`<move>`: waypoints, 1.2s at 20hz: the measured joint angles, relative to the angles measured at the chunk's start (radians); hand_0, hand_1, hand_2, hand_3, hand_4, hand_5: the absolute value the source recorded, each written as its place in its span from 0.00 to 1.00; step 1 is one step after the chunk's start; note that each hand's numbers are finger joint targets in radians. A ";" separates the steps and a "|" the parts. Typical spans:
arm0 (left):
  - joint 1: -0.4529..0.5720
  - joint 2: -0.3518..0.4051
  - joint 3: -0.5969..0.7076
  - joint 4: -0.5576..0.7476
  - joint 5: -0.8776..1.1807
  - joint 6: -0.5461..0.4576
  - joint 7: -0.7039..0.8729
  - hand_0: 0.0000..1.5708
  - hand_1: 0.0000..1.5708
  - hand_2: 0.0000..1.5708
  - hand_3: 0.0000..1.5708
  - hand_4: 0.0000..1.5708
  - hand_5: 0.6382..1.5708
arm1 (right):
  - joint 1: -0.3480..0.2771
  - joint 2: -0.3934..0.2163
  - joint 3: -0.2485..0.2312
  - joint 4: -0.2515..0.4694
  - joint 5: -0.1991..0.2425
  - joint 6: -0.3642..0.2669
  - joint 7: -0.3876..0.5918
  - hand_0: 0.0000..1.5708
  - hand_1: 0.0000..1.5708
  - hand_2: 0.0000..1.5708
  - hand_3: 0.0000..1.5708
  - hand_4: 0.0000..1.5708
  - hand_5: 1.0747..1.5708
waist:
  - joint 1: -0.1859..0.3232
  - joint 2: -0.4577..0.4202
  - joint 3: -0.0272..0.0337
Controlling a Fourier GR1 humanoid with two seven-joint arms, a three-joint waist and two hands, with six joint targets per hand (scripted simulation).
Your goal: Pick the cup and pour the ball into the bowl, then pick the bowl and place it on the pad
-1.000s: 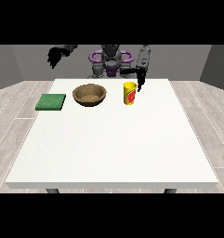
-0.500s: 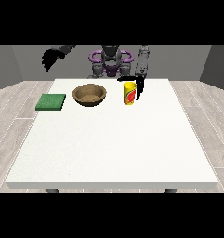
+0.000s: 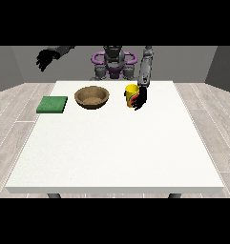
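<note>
Front view: the cup, yellow and upright, stands on the table right of centre near the far edge. The hand at the view's right is at its side, apparently touching; whether its fingers have closed round the cup cannot be told. The bowl sits just left of the cup, the green pad further left. The hand at the view's left hangs raised off the table, fingers curled, holding nothing. The ball is not visible.

Judgement: cup looks light, rigid and smooth-walled; take it round the mid-body and keep it level.

Against the earlier frame: the right-side hand has dropped lower, alongside the cup; cup, bowl and pad unmoved
</note>
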 measured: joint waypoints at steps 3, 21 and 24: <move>-0.025 0.019 0.023 0.048 -0.017 0.056 -0.051 0.82 0.82 1.00 1.00 0.87 0.88 | -0.017 -0.030 -0.019 -0.028 -0.049 0.021 0.044 0.00 0.00 0.00 0.10 0.41 0.99 | -0.030 0.015 0.0020; -0.258 -0.002 -0.326 0.207 -0.544 0.463 0.464 0.87 0.87 1.00 1.00 0.92 0.96 | -0.012 -0.117 -0.097 0.242 -0.082 0.098 0.070 0.00 0.00 0.00 0.05 0.43 0.98 | 0.014 -0.221 0.0047; -0.307 -0.023 -0.402 0.249 -0.651 0.466 0.595 0.87 0.87 1.00 1.00 0.93 0.96 | 0.002 -0.112 -0.103 0.294 -0.072 0.107 0.045 0.00 0.00 0.00 0.05 0.44 0.98 | 0.035 -0.252 0.0036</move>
